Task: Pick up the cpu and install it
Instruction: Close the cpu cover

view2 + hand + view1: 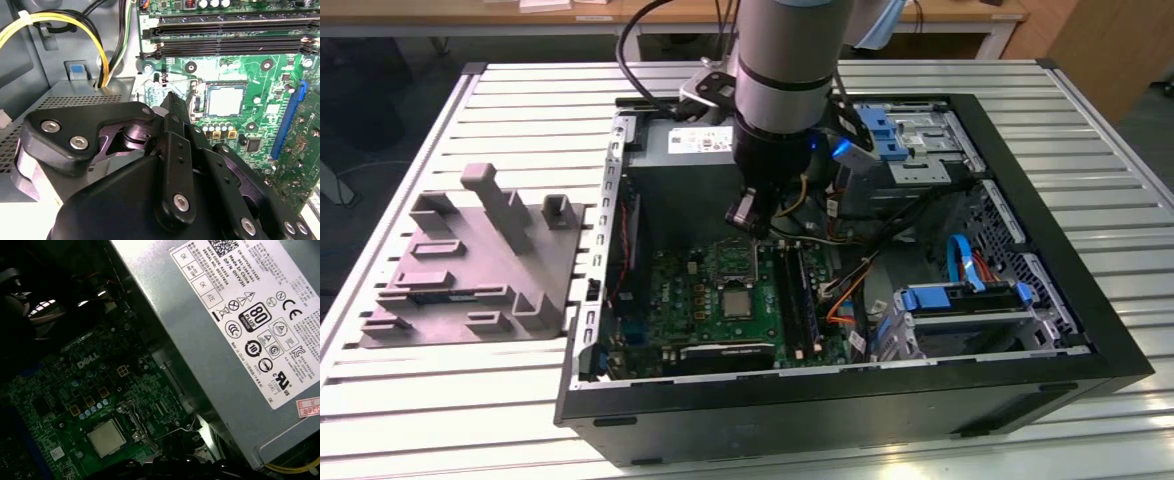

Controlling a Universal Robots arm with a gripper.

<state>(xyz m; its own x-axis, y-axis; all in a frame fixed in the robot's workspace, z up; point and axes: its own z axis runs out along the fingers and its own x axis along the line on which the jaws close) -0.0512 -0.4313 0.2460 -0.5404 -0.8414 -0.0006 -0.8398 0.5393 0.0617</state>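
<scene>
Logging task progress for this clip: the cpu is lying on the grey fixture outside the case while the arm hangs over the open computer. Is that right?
Not quite. The cpu is already sitting in its socket on the motherboard, as both wrist views show. The arm does hang over the open computer case.

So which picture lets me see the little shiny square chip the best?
The second wrist view: the cpu sits in the socket on the green board, bright and unblocked, just past the gripper. The first wrist view shows it darker, at an angle. In the exterior view it looks tiny, below the arm inside the computer case.
</scene>
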